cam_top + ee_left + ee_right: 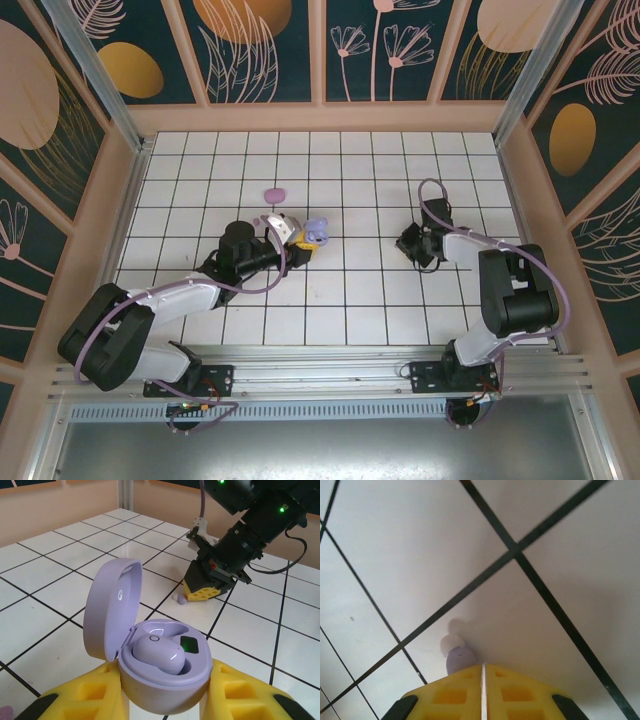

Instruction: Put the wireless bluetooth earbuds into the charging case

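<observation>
Gripping the lavender charging case (160,692) in the left jaws, open the closed right jaws to straddle the loose lavender earbud (459,661) beside their tips.

White grid-tiled table (350,290), pink case (274,193) lying toward the back, lavender earbud (177,598) on a tile

Under me lies a white tabletop (370,300) ruled in black grid lines, fenced by dark floral wall panels (350,60).
</observation>
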`<action>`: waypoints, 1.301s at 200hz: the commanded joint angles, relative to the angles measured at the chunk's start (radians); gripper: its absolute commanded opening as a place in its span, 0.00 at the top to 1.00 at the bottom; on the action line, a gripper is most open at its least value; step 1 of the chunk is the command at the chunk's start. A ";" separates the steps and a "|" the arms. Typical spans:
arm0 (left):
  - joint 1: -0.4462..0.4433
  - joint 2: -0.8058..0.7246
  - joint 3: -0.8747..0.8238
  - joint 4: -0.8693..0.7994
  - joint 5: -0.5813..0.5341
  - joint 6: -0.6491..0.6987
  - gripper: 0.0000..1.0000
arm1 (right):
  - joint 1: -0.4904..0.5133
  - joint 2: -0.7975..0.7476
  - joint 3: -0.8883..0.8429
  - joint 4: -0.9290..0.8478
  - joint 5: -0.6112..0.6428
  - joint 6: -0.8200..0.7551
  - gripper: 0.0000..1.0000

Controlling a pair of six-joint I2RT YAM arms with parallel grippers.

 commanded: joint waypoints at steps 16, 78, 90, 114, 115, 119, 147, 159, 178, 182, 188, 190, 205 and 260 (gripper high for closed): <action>-0.004 -0.010 0.013 0.007 -0.001 0.024 1.00 | -0.006 -0.014 0.083 -0.111 0.033 -0.116 0.90; -0.004 -0.016 0.010 0.007 -0.001 0.024 1.00 | -0.036 0.064 0.292 -0.340 0.048 -0.362 0.87; -0.004 -0.017 0.011 0.011 0.000 0.021 1.00 | -0.034 0.097 0.320 -0.368 0.049 -0.397 0.85; -0.004 -0.027 0.000 0.011 -0.004 0.020 1.00 | -0.016 0.088 0.317 -0.360 0.046 -0.532 0.79; -0.004 -0.028 0.001 0.010 -0.004 0.020 1.00 | -0.013 0.085 0.317 -0.360 0.046 -0.532 0.78; -0.004 -0.031 0.000 0.010 -0.007 0.022 1.00 | -0.005 0.075 0.316 -0.359 0.062 -0.571 0.78; -0.004 -0.038 -0.010 0.005 -0.009 0.027 1.00 | 0.075 0.000 0.305 -0.379 0.192 -0.826 0.76; -0.004 -0.033 -0.008 0.008 -0.005 0.027 1.00 | 0.114 -0.024 0.312 -0.389 0.234 -0.942 0.75; -0.004 -0.025 -0.002 0.015 0.002 0.022 1.00 | 0.167 -0.047 0.312 -0.429 0.244 -1.196 0.71; -0.004 -0.024 0.000 0.016 0.003 0.021 1.00 | 0.179 -0.049 0.307 -0.435 0.244 -1.237 0.70; -0.004 -0.022 0.001 0.018 0.005 0.021 1.00 | 0.193 -0.051 0.300 -0.440 0.263 -1.302 0.69; -0.004 -0.022 0.001 0.018 0.007 0.020 1.00 | 0.197 -0.050 0.298 -0.442 0.272 -1.318 0.68; -0.004 -0.023 0.006 0.014 0.007 0.022 1.00 | 0.201 -0.035 0.301 -0.464 0.316 -1.420 0.67; -0.005 -0.035 0.010 -0.013 -0.005 0.039 1.00 | 0.169 0.067 0.330 -0.497 0.406 -1.613 0.66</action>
